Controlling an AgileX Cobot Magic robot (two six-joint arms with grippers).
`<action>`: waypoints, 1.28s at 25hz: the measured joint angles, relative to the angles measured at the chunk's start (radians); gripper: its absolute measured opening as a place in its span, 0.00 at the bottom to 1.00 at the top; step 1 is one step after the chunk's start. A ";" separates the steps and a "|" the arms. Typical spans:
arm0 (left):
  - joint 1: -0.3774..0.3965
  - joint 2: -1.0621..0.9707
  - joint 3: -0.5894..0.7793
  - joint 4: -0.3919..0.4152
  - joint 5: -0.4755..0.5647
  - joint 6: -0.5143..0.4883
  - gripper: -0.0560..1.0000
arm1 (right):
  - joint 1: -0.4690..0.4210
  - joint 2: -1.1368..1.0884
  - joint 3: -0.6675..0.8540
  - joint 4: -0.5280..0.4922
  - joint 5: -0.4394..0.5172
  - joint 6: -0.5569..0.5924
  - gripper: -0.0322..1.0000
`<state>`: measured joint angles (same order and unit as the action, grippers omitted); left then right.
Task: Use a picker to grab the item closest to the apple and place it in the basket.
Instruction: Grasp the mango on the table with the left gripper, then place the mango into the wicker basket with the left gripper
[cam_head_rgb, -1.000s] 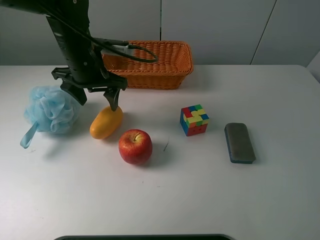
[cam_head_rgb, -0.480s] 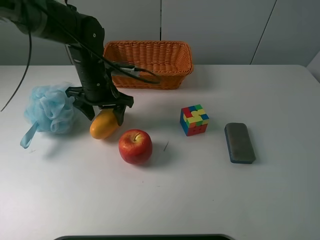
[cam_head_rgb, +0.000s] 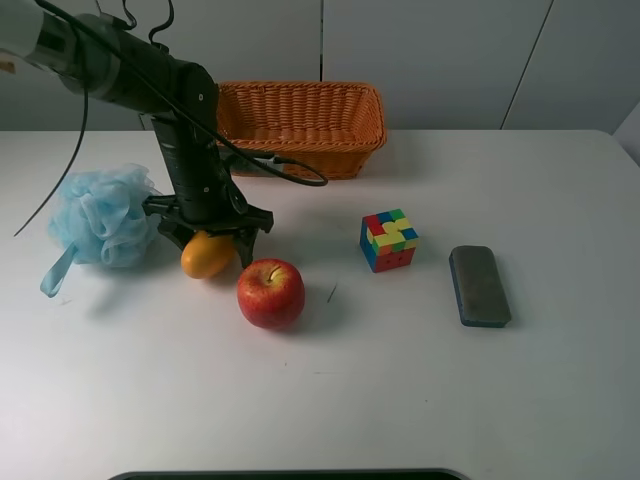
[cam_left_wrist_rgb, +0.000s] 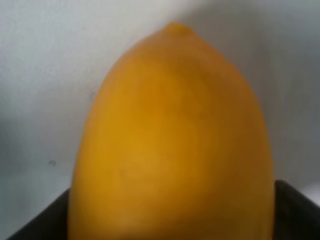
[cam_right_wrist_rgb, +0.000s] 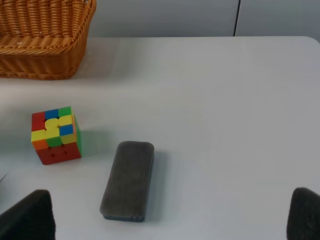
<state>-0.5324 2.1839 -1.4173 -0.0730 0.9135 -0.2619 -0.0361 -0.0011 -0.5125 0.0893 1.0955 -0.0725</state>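
Observation:
A yellow-orange mango lies on the white table just left of the red apple, closer to it than any other item. My left gripper is lowered over the mango, open, with a finger on each side of it. In the left wrist view the mango fills the frame between the dark fingertips. The orange wicker basket stands at the back, behind the left arm. My right gripper is open and empty, and only its wrist view shows it.
A light blue bath pouf lies left of the mango, close to the left gripper. A coloured puzzle cube and a grey block lie to the right; the right wrist view shows the cube, block and basket.
My left gripper has come down from above the mango's far end and now straddles it. The mango, apple and other items have not moved.

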 joint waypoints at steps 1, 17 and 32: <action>0.000 0.000 0.000 0.000 0.000 0.001 0.62 | 0.000 0.000 0.000 0.000 0.000 0.000 0.71; 0.000 -0.048 0.000 0.000 0.001 -0.001 0.57 | 0.000 0.000 0.000 0.000 0.000 0.000 0.71; 0.000 -0.201 -0.338 0.046 0.272 -0.043 0.57 | 0.000 0.000 0.000 0.000 0.000 0.000 0.71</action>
<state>-0.5324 1.9826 -1.7552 -0.0268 1.1857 -0.3047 -0.0361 -0.0011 -0.5125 0.0893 1.0955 -0.0725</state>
